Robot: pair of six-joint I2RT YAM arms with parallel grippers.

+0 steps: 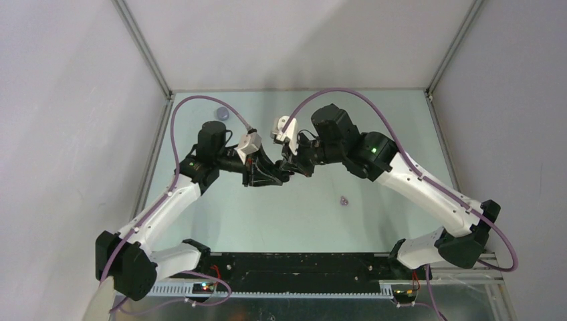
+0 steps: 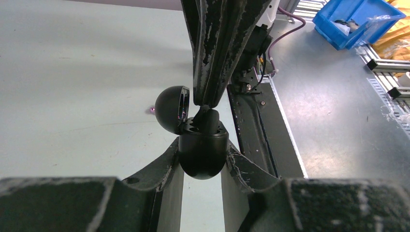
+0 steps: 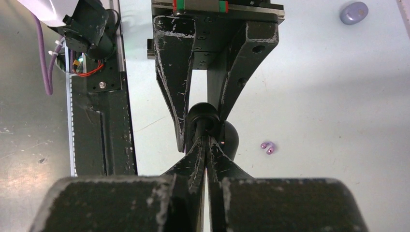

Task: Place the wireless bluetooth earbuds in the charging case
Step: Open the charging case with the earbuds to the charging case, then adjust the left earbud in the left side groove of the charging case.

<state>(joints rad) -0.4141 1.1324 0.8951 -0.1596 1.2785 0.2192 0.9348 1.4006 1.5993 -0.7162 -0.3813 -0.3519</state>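
Note:
My left gripper (image 2: 203, 151) is shut on a round black charging case (image 2: 200, 164), held above the table with its lid (image 2: 170, 108) swung open. My right gripper (image 3: 206, 137) is shut, fingers pressed together, and its tips (image 2: 203, 102) come down onto a black earbud (image 2: 209, 122) that stands in the case's opening. In the top view both grippers meet at the table's middle, left (image 1: 273, 176) and right (image 1: 293, 171). Two lilac earbuds (image 3: 267, 147) lie together on the table (image 1: 374, 120), right of the grippers.
A lilac case (image 3: 353, 12) lies closed at the back left of the table (image 1: 221, 114). The black base rail (image 1: 294, 264) runs along the near edge. A blue bin (image 2: 358, 19) stands off the table on the metal bench.

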